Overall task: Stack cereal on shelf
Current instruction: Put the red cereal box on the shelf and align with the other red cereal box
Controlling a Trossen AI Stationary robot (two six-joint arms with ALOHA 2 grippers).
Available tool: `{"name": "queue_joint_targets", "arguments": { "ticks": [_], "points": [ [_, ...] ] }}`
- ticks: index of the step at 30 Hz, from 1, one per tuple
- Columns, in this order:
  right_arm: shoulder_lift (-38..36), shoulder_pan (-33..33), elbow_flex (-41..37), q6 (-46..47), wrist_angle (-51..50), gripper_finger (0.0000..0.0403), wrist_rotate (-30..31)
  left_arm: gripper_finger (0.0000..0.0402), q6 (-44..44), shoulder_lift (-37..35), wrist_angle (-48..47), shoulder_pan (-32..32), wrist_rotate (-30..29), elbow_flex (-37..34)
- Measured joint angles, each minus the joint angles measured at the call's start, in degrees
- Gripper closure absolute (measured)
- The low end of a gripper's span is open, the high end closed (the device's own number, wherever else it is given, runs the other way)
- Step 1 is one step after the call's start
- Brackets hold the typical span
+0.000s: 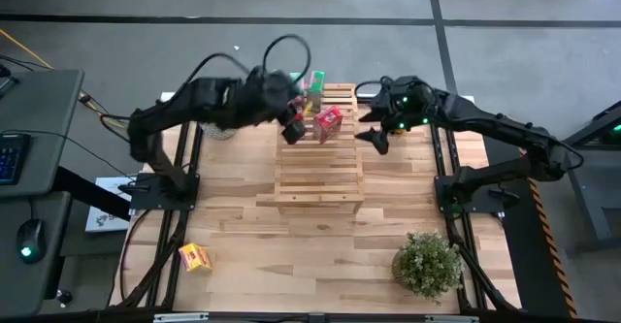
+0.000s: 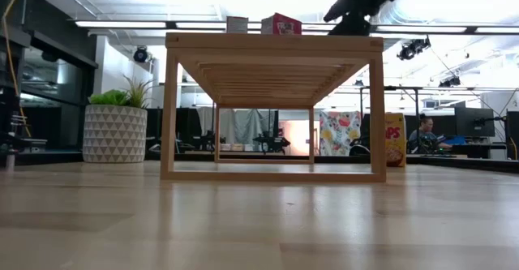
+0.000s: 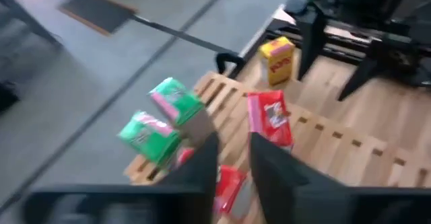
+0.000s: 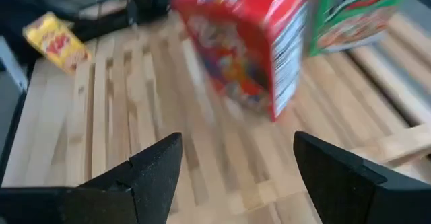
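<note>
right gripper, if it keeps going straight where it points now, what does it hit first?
Most likely the red cereal box standing on the wooden rack: it sits just ahead between the right gripper's open jaws. A green box stands beside it. Depth is uncertain.

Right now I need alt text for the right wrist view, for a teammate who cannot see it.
A red cereal box stands upright on the slatted wooden shelf, with a green cereal box beside it. The right gripper sits open in front of them, holding nothing. A yellow cereal box lies on the table beyond the shelf.
</note>
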Motion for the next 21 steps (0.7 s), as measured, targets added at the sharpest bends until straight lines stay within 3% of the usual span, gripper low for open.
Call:
{"name": "queue_joint_targets", "arguments": {
  "ticks": [2, 6, 10, 13, 14, 18, 21],
  "points": [
    [0.03, 0.96, -1.51, -0.7, 0.98, 0.0127, 0.01, 0.0383, -1.59, -4.11, 1.8, -2.74, -4.36, -6.39],
    [0.03, 2.55, -5.06, -1.05, 5.34, 0.0165, 0.18, 0.039, -6.05, -13.93, 10.49, -7.43, -10.18, -23.4],
    [0.03, 3.07, -9.11, -0.18, 11.56, 0.0264, 0.9, 0.0398, -7.31, -26.19, 29.44, -10.57, -8.86, -42.77],
    [0.09, 2.98, -11.01, -0.04, 16.5, 0.0366, -2.77, 0.04, -4.93, -34.93, 47.54, -11.66, -5.3, -56.21],
    [0.41, 3.0, -11.15, -0.22, 18.05, 0.0384, -3.55, 0.0401, -4.56, -37.26, 52.67, -11.75, -4.35, -59.97],
    [3.29, 2.87, -11.17, -0.29, 23.32, 0.0384, -3.23, 0.0401, -4.23, -45.06, 68.61, -11.88, -4.08, -71.62],
    [6.01, 2.58, -11.19, -1.57, 24.5, 0.04, -2.39, 0.0401, -4.3, -48.22, 73.87, -11.84, -4.64, -76.32]
  ]
}}
